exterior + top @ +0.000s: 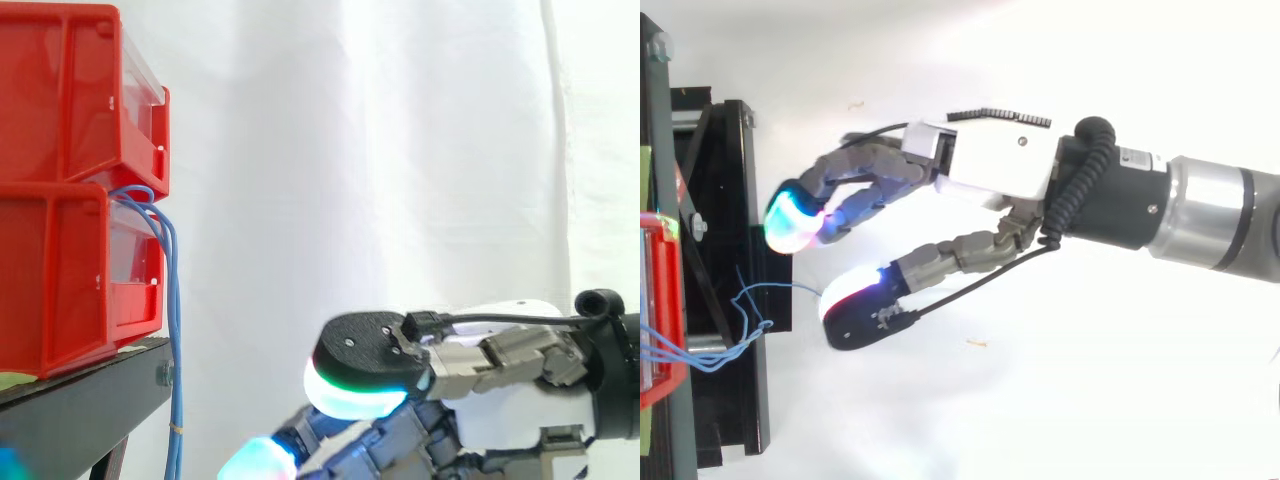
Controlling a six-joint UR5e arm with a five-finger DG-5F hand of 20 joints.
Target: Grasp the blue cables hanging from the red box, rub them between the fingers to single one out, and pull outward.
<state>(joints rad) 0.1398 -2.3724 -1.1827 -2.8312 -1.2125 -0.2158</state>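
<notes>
I have the hand [500, 410] low on the right of the side view, reaching left toward the blue cables [175, 320], and it has hold of nothing. It is wide open. The fingers are partly bent, with the lit fingertips [790, 220] leading, and the thumb [855, 310] is spread away from them so there is a clear gap for the strands to pass into.

The cables come out between the upper red bin [60, 100] and the lower red bin [60, 280], loop over the front of the lower one, and drop straight down past the right edge of the black stand [90, 410]. They hang in free air in front of the white curtain [350, 150]. I think that is why I am coming in low: below the bins nothing backs the strands, so fingers and thumb can close from either side.

In the side view there is open space between the leading fingertip and the cables, near but apart. From above, one thin strand [780, 288] appears to run out close to the thumb pad. I cannot tell contact from that angle, and I judge it to be apart.

I count the grasp as not yet begun. The next move calls for carrying the gap leftward around the strands before any further curling. The cables are thin and slack, so a pad could easily nudge them aside.
</notes>
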